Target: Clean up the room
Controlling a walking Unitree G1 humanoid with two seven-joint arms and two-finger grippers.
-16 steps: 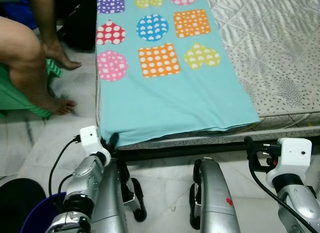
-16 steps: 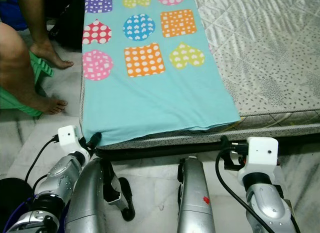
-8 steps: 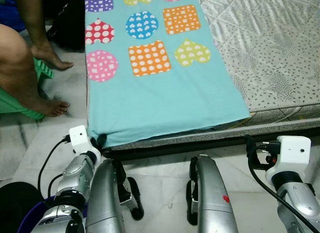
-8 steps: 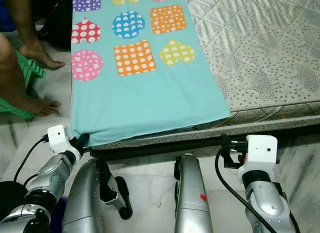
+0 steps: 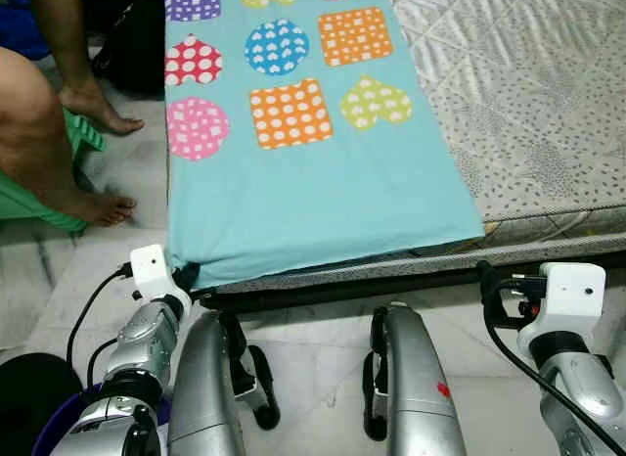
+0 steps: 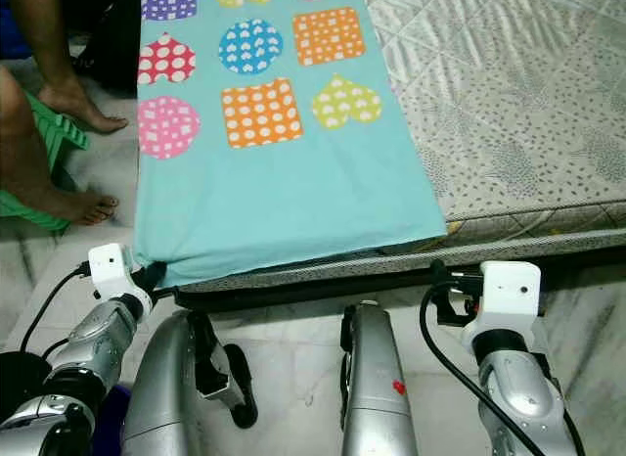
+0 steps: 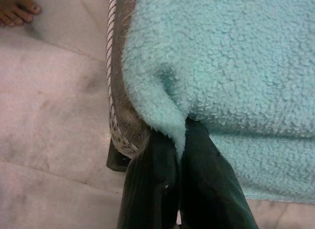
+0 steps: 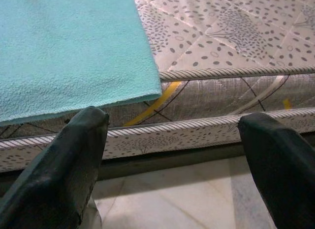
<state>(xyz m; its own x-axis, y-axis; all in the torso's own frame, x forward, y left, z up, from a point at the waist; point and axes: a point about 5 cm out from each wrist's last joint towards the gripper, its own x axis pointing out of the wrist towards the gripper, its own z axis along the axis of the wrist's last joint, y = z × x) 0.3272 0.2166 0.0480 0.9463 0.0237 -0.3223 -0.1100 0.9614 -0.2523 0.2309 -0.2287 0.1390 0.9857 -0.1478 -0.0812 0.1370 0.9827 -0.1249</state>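
Observation:
A turquoise fleece blanket (image 5: 313, 182) with coloured polka-dot shapes lies flat along the left side of a grey quilted mattress (image 5: 528, 114). My left gripper (image 5: 188, 274) is at the blanket's near left corner and is shut on it; in the left wrist view the fingers (image 7: 197, 185) pinch a fold of the fleece (image 7: 167, 116) at the mattress edge. My right gripper (image 8: 177, 155) is open and holds nothing. It sits just before the mattress side (image 8: 221, 91), near the blanket's right corner (image 8: 147, 91).
A person's bare legs and feet (image 5: 93, 206) are on the marble floor (image 5: 323, 368) left of the bed, beside a green plastic stool. A dark round object (image 5: 34, 392) sits at the bottom left. The black bed frame (image 5: 391, 280) runs below the mattress.
The camera has shifted a little, so the bed sits slightly further left in view. My left gripper stays on the blanket corner. The right gripper has hardly moved.

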